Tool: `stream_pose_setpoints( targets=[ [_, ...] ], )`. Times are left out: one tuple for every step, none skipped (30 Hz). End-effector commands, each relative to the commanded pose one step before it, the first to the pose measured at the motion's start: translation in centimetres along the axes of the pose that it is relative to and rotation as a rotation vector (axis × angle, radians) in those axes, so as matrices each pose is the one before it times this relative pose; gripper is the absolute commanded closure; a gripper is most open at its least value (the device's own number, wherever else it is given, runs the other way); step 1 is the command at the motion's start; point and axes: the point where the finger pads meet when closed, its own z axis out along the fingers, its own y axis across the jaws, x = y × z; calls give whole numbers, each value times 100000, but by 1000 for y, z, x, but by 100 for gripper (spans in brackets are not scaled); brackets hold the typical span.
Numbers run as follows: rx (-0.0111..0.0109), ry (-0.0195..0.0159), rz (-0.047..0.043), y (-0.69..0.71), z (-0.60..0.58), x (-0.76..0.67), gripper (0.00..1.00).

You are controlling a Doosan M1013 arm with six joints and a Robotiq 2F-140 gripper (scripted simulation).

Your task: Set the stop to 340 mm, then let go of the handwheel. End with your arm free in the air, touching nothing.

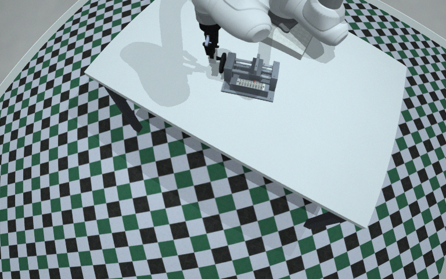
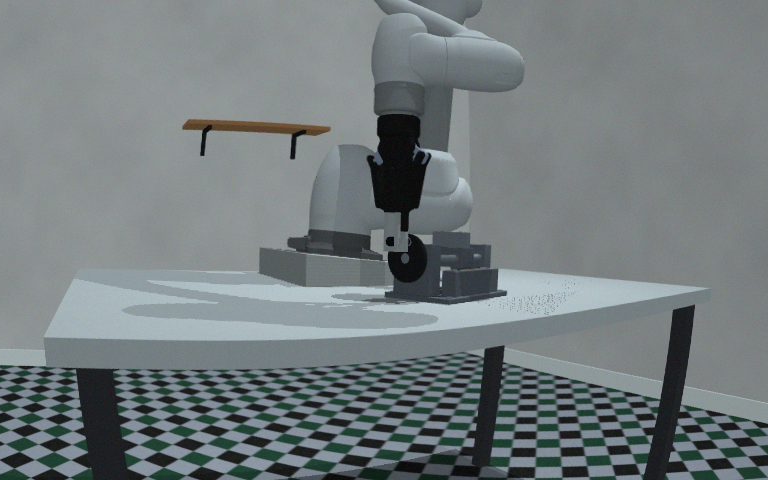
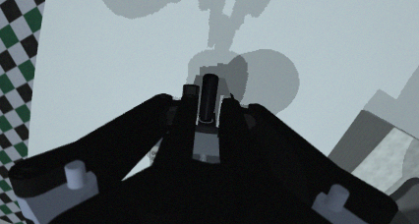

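Claw (image 2: 397,242) grips handwheel crank pin (image 3: 209,98); arm base block (image 2: 317,267) sits just behind.

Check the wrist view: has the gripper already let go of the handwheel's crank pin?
No: the gripper is shut on the dark crank pin, which stands between the two fingers.

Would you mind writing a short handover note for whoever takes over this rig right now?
Gripper: shut on the crank pin of the handwheel, reaching down from above.
Things: the stop fixture sits on the table in front of the arm's base, handwheel at its left end in the top view. A red marker shows along the scale; the reading is too small to tell.
Done: handwheel gripped.
Left: confirm or finish cranking to 340 mm, then open the gripper and let go of the handwheel.
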Motion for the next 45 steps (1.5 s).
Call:
stream_pose_setpoints(
  targets=[
    [-170,-52,40,454,-19,-4,96],
    [0,0,0,235,23,1,96],
    [0,0,0,235,29,0,96],
    [0,0,0,237,59,0,96],
    [0,0,0,237,73,0,96],
    [0,0,0,239,103,0,96],
    [0,0,0,240,123,0,96],
    [0,0,0,236,161,0,96],
    [0,0,0,235,177,-1,96],
    [0,0,0,210,221,1,96],
    [0,0,0,196,229,0,96],
    [0,0,0,159,245,0,96],
    [0,0,0,132,246,0,96],
    [0,0,0,104,246,0,96],
    [0,0,0,77,244,0,96],
    [0,0,0,0,0,0,96],
    [0,0,0,0,0,0,96],
    [0,0,0,56,243,0,96],
    [0,0,0,33,225,0,96],
    [0,0,0,10,207,0,96],
    [0,0,0,11,206,0,96],
    [0,0,0,-23,181,0,96],
    [0,0,0,-22,181,0,96],
    [0,0,0,-27,177,0,96],
    [0,0,0,-50,160,0,96],
    [0,0,0,-49,160,0,96],
    [0,0,0,-51,158,0,96],
    [0,0,0,-73,143,0,96],
    [0,0,0,-73,142,0,96],
    [0,0,0,-72,142,0,96],
    [0,0,0,-93,128,0,96],
    [0,0,0,-95,126,0,96],
    [0,0,0,0,0,0,96],
    [0,0,0,0,0,0,96],
    [0,0,0,-95,126,0,96],
    [0,0,0,-109,116,0,96],
    [0,0,0,-118,110,0,96],
    [0,0,0,-118,110,0,96],
    [0,0,0,-128,102,0,96],
    [0,0,0,-143,92,0,96],
    [0,0,0,-143,93,0,96],
    [0,0,0,-154,85,0,96],
    [0,0,0,-172,73,0,96],
    [0,0,0,-172,73,0,96],
    [0,0,0,-196,57,0,96]
  ],
)
